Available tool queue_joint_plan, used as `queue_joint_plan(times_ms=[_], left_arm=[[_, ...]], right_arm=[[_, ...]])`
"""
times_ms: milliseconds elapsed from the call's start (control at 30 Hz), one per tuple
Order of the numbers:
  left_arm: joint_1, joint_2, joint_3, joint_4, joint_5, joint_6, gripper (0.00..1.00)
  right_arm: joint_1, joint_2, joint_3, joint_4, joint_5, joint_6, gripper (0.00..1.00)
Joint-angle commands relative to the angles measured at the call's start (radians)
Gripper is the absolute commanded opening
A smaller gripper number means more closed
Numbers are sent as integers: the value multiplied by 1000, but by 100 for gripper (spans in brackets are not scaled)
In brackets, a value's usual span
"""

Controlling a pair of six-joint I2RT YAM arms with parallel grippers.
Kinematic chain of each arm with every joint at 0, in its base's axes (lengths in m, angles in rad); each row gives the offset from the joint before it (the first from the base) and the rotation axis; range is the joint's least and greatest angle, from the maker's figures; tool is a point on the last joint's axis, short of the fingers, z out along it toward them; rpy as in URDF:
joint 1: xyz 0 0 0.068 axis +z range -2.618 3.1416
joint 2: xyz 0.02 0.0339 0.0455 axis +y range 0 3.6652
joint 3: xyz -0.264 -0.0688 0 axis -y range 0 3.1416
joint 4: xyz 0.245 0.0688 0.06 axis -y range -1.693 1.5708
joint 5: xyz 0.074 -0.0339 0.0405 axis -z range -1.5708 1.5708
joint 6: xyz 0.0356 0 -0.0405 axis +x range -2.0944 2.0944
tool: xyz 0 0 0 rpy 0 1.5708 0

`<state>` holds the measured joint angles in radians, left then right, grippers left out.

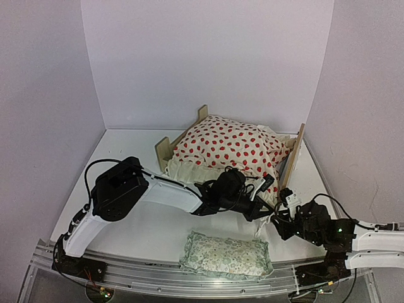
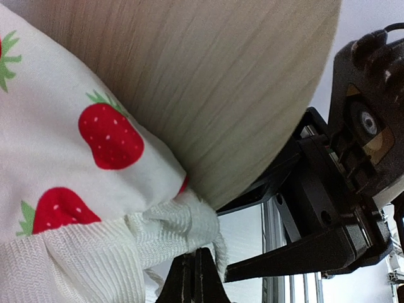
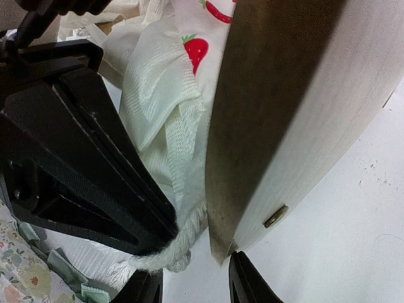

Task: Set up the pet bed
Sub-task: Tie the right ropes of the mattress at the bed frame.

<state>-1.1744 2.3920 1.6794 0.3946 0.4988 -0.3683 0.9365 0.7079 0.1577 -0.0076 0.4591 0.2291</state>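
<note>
Left gripper (image 2: pixel 197 279) first, since that's your busy one. It's clamped fully closed on the white knitted frill (image 2: pixel 167 237) at the corner of the strawberry cushion (image 1: pixel 227 145), with a bit of fabric and a loose cord bunched right at the fingertips. It sits just under the curved edge of the headboard (image 2: pixel 240 82).

As for what's in what: the pet bed (image 1: pixel 163 151) is toward the back middle of the table (image 1: pixel 139 230), set at an angle, footboard on your left and the taller headboard on your right. The cushion is lying in it, puffed up well above the frame. It covers the whole base and its frill spills over the near side. Nothing else is in the bed. The green floral pillow (image 1: pixel 224 255) lies flat on the table by the near edge, between your two arms and apart from the bed.

Your right gripper (image 3: pixel 197 285) is down at the near bottom corner of the headboard with its jaws partway apart. One finger is on each side of the board's edge, so it's straddling the wood. The outer finger (image 3: pixel 247 281) looks to be right up against the corner. On the inner side there's a gap with the cushion's cord hanging in it, so I honestly can't tell whether you're squeezing the board. Both grippers are nearly touching each other at that corner.
</note>
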Motion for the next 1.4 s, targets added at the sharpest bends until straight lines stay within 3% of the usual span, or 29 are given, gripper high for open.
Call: queue_joint_plan(times_ms=[0,233,500,1367], left_arm=[[4,-18,0,45,20,-6,0],[4,-16,6,37,15,1,0],[4,-24,-8,48,19,-4,0],[5,-26,-13,55,38,-11,0]], right_arm=[[0,14,57,63,-24,4,38],[0,13,70,72,-116,5,41],[0,0,55,89,-52,2,38],[0,13,37,126,35,3,1]])
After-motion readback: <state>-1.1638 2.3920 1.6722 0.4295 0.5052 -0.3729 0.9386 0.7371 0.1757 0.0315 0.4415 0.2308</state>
